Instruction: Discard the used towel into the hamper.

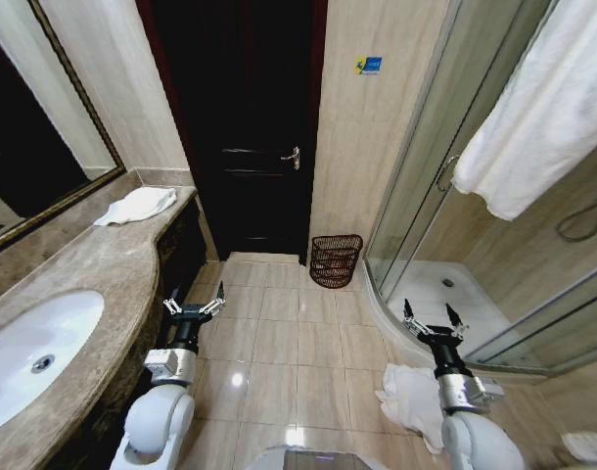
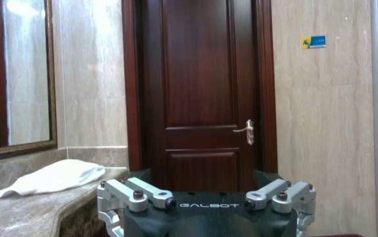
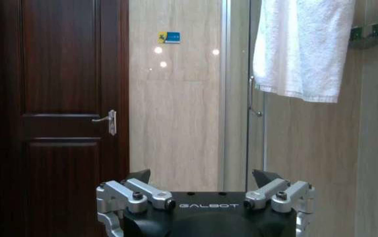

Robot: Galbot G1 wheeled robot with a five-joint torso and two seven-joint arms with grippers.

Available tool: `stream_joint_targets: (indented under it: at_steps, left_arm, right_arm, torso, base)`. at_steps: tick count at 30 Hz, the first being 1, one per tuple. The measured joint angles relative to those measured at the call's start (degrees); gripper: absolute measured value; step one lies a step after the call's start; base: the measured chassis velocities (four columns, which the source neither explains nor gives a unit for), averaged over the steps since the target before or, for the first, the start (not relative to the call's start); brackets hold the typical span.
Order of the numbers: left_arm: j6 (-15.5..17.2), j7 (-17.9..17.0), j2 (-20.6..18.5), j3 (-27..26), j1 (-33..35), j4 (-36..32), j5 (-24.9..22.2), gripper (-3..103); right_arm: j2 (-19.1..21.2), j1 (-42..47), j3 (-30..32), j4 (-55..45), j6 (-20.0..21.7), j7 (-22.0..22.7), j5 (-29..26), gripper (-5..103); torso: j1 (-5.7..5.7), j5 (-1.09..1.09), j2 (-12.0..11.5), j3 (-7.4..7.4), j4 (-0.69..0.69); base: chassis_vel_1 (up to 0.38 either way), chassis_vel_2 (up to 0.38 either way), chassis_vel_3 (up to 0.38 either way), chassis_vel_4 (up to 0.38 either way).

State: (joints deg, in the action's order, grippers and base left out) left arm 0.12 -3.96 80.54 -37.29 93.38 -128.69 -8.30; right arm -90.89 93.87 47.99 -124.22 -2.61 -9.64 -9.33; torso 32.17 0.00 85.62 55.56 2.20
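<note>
On counter far left, folded white towel (image 1: 137,205) — laid flat, likely fresh. Left gripper (image 1: 193,307) raised by counter edge, fingers spread, empty. Hamper (image 1: 336,259) on floor against wall, between door (image 1: 240,127) and shower glass (image 1: 445,186). Right gripper (image 1: 434,324) spread, empty, above crumpled towel on floor (image 1: 413,397) — probably used one, dropped.

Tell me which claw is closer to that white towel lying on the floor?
The right claw: the floor towel lies just beside that arm. The left claw hangs across the tiled floor, near the vanity counter.
</note>
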Motion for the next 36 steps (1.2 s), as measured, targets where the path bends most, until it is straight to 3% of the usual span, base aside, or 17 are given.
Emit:
stream_joint_targets:
  at_steps: [36]
  left_arm:
    - [0.1, 0.1, 0.2, 0.0, -0.2, 0.7, -0.6, 100]
  right_arm:
    - [-0.4, -0.3, -0.1, 0.1, -0.1, -0.2, 0.5, 100]
  torso:
    - [0.0, 0.0, 0.0, 0.0, 0.0]
  base:
    - [-0.034, 0.032, 0.038, -0.034]
